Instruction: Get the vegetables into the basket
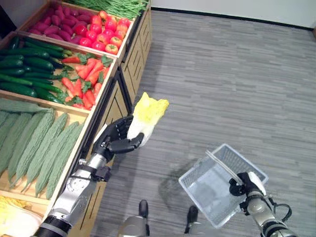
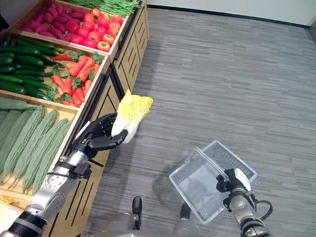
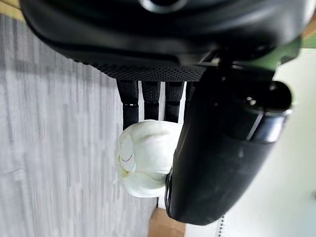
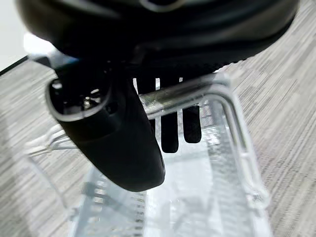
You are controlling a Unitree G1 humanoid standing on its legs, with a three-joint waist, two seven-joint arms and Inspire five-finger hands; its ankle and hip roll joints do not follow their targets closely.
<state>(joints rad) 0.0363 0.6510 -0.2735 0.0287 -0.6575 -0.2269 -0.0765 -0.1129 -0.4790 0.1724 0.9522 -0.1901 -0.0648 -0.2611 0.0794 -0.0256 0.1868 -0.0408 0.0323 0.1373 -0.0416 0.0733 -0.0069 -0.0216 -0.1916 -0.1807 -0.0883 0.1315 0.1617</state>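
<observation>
My left hand (image 1: 116,139) holds a yellow-white napa cabbage (image 1: 147,116) over the grey floor, just off the edge of the produce stand. Its fingers and thumb curl round the cabbage's pale base (image 3: 145,157). The leafy yellow top points up and away from the stand. My right hand (image 1: 245,186) is shut on the handle (image 4: 197,94) of a clear plastic basket (image 1: 210,190), which hangs tilted low at the right. The basket (image 2: 197,190) holds nothing, and a stretch of floor separates it from the cabbage (image 2: 129,114).
A wooden produce stand (image 1: 106,106) runs along the left. Its bins hold bitter gourds (image 1: 42,143), cucumbers (image 1: 24,66), carrots (image 1: 84,79), red tomatoes (image 1: 101,32), purple sweet potatoes (image 1: 57,22) and green beans (image 1: 121,6). Grey floor (image 1: 232,84) spreads to the right.
</observation>
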